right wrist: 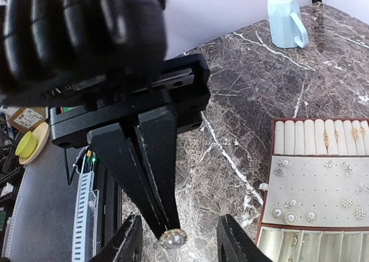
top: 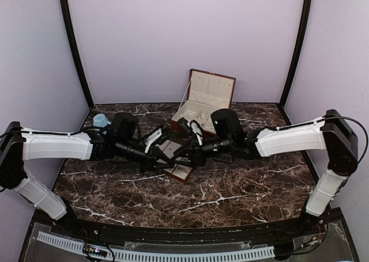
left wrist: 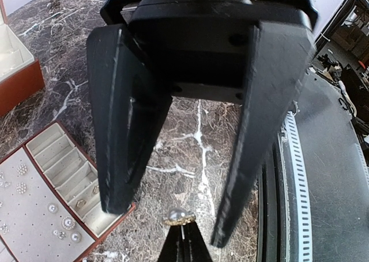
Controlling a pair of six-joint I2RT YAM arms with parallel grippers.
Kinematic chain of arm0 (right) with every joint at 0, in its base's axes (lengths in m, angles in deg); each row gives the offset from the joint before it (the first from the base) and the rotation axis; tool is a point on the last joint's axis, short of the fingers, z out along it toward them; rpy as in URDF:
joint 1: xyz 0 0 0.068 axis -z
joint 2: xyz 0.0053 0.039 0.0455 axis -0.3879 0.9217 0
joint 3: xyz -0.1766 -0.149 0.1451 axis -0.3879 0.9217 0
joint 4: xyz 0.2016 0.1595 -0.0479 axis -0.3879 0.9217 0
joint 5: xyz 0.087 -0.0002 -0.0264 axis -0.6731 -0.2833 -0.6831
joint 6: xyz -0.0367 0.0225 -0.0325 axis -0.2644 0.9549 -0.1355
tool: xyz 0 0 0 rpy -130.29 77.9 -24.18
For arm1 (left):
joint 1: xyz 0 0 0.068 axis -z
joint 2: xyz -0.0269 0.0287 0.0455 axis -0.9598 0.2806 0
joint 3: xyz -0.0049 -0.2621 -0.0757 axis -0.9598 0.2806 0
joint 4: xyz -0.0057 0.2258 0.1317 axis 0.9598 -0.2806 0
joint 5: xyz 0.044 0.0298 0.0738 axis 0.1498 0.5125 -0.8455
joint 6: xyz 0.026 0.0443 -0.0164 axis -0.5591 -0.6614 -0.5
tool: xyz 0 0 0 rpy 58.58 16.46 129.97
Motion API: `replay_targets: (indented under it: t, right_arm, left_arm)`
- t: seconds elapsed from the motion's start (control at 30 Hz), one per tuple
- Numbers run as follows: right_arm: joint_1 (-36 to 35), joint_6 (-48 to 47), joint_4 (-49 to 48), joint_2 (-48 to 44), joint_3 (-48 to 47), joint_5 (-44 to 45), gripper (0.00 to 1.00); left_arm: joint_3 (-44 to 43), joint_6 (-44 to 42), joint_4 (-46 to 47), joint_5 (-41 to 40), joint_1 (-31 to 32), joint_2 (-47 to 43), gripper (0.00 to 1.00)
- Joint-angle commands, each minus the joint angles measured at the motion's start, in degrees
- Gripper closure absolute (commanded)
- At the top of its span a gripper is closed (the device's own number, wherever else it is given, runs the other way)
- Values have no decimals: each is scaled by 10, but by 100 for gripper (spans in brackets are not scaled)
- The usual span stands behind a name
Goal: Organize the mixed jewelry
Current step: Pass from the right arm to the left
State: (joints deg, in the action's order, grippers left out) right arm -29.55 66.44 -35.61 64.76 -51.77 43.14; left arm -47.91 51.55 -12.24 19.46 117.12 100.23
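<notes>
My left gripper is shut on a pearl stud earring (right wrist: 174, 238) with a gold rim, held above the marble. My right gripper is open, one finger on each side of that earring (left wrist: 180, 217) without touching it. In the top view both grippers meet over the tray, left (top: 167, 158) and right (top: 185, 152). The cream-lined tray (right wrist: 323, 187) holds several other studs (right wrist: 346, 201) on its pad and rings (right wrist: 326, 138) in its roll slots. From the left wrist, the tray (left wrist: 34, 216) lies lower left, with studs (left wrist: 63, 221).
The red-brown hinged box (top: 204, 101) stands open at the back of the table, also seen from the left wrist (left wrist: 14, 66). A blue cup (right wrist: 284, 21) sits at the far left corner (top: 101, 120). The table's near edge carries a white cable rail (left wrist: 291, 158).
</notes>
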Motion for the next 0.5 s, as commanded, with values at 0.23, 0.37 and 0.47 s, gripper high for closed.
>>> replay_targets:
  t: [0.23,0.37,0.47]
  right_arm:
    - [25,196,-223,-32,60,-51,41]
    - [25,225,-234,-28,55,-59,43]
    - [25,229,-228,-23,51,-59,44]
  left_arm:
    - [50,34,88,-34,4,-77,100]
    - [57,33,98,-50,4,-94,100]
    - [59,33,100,-51,4,-97,100]
